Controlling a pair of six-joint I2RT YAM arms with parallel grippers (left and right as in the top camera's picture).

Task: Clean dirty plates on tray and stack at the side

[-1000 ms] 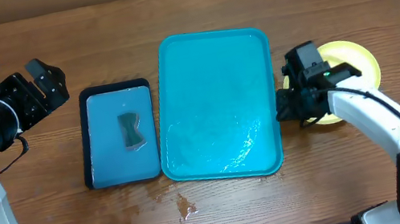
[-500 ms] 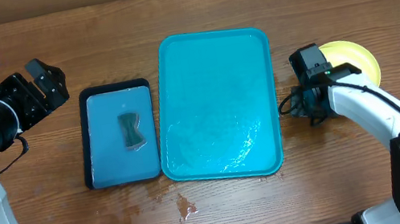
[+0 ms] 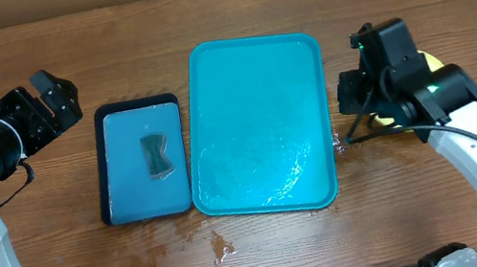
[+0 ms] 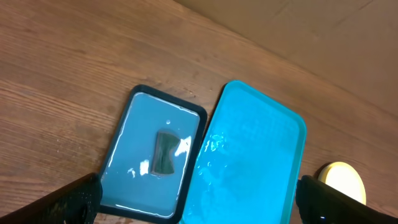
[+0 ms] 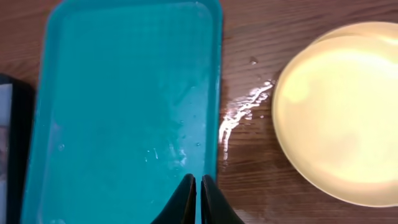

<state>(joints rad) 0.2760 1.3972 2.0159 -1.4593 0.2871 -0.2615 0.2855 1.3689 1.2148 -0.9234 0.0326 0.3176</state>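
Right wrist: right gripper (image 5: 197,198) pinched closed, empty, over right rim of wet turquoise tray (image 5: 124,93); yellow plates (image 5: 342,118) stacked just right of tray. Left wrist: left gripper (image 4: 199,202) spread wide; black-rimmed tray (image 4: 130,149) with sponge (image 4: 165,152) just left of tray. Overhead: plates mostly hidden under right arm; left gripper well left of tray.

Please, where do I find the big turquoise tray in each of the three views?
Overhead: the turquoise tray lies in the centre, with its long sides running up and down.
Left wrist: it is right of centre, turned at an angle.
Right wrist: it fills the left half.
Shared landmark: the black-rimmed blue tray lies beside its left long side in every view.
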